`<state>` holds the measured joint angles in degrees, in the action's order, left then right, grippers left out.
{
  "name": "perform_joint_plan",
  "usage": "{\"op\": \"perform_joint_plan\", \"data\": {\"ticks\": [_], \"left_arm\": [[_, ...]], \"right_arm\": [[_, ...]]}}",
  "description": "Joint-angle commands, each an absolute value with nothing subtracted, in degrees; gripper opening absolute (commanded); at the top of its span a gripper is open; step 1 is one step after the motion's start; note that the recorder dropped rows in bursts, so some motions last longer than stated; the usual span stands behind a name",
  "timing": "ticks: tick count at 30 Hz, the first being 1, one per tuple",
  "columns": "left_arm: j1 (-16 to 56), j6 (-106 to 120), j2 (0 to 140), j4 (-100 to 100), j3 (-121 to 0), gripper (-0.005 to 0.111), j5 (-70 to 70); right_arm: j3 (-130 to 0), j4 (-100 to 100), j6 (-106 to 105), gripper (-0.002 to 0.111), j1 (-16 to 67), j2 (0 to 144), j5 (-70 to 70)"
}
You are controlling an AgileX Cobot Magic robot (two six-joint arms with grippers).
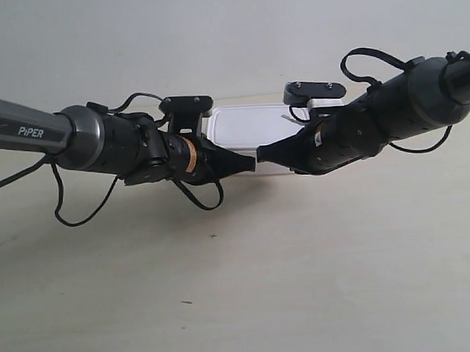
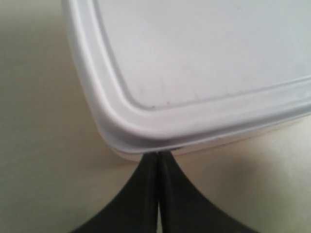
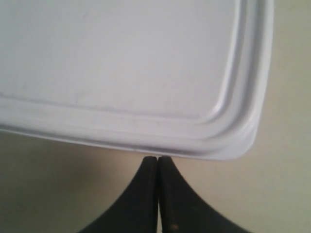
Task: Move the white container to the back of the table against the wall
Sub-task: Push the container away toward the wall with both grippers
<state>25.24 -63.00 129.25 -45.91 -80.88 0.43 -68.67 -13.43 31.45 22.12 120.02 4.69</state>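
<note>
The white container [image 1: 248, 126] lies flat at the back of the table [image 1: 304, 283], close to the wall [image 1: 212, 35]; whether it touches the wall I cannot tell. In the left wrist view, my left gripper [image 2: 159, 153] is shut and empty, tips against the container [image 2: 204, 63] side just under a rounded lid corner. My right gripper [image 3: 158, 157] is also shut and empty, tips at the container [image 3: 121, 58] rim near another corner. In the exterior view the two black grippers, one [image 1: 250, 164] from the view's left and one [image 1: 261, 152] from its right, meet tip to tip before the box.
Both arms stretch low across the table's rear half, with loose black cables [image 1: 83, 204] hanging under the arm at the exterior view's left. A few tiny dark specks [image 1: 213, 236] mark the pale tabletop nearer the camera.
</note>
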Motion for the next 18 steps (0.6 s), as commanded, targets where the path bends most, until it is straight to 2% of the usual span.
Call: {"op": "perform_joint_plan", "data": {"ticks": [1,18], "left_arm": [[24.97,-63.05,129.66,-45.93,-81.25,0.000,0.53],[23.33,-63.28,132.96,-45.78,-83.28,0.000,-0.43]], "right_arm": [[-69.05,-13.88,30.99,0.000,21.83,120.35,3.77],[-72.58,-14.07,30.84,0.000,21.83,122.67,5.21]]}}
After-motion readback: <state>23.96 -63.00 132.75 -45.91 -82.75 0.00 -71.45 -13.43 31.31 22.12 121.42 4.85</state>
